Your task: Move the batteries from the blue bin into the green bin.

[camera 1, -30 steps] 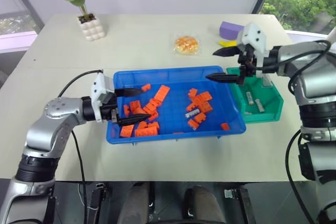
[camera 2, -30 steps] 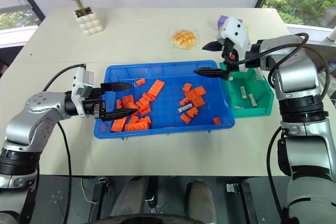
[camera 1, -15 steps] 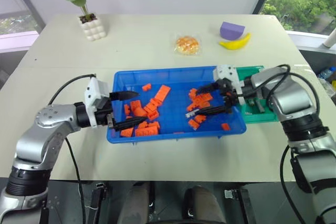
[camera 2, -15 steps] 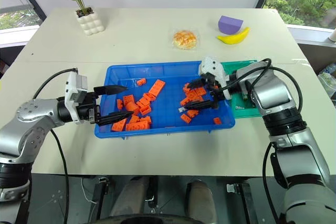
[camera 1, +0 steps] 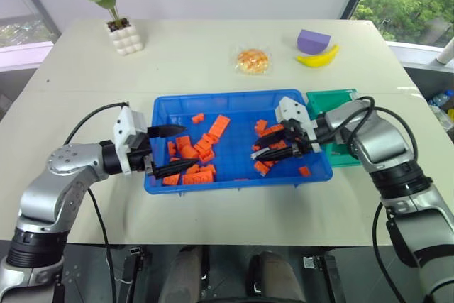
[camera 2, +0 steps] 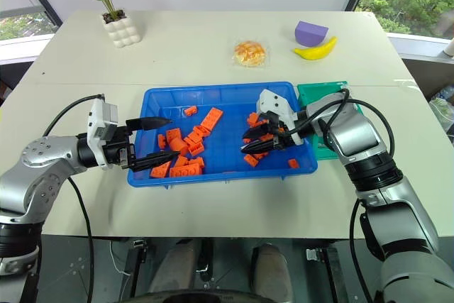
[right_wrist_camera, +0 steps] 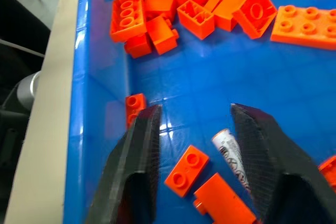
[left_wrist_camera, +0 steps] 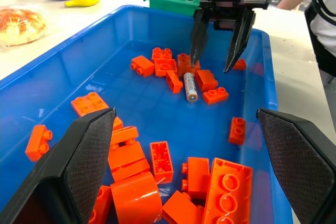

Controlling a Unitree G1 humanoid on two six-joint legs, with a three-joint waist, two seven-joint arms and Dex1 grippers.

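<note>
My right tool [camera 1: 261, 154] is down inside the blue bin [camera 1: 220, 182] now, off the green bin [camera 1: 333, 97] where it hung 1 second ago. Its fingers have narrowed and straddle 1 battery [left_wrist_camera: 190, 86] among the orange bricks [left_wrist_camera: 205, 80], without touching it. I see nothing else moved.

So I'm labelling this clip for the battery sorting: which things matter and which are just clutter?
Part of the job:
battery among the bricks
blue bin
green bin
right gripper, jaws open astride the battery

Just lying about:
orange bricks
banana
purple block
wrapped bun
potted plant
</note>
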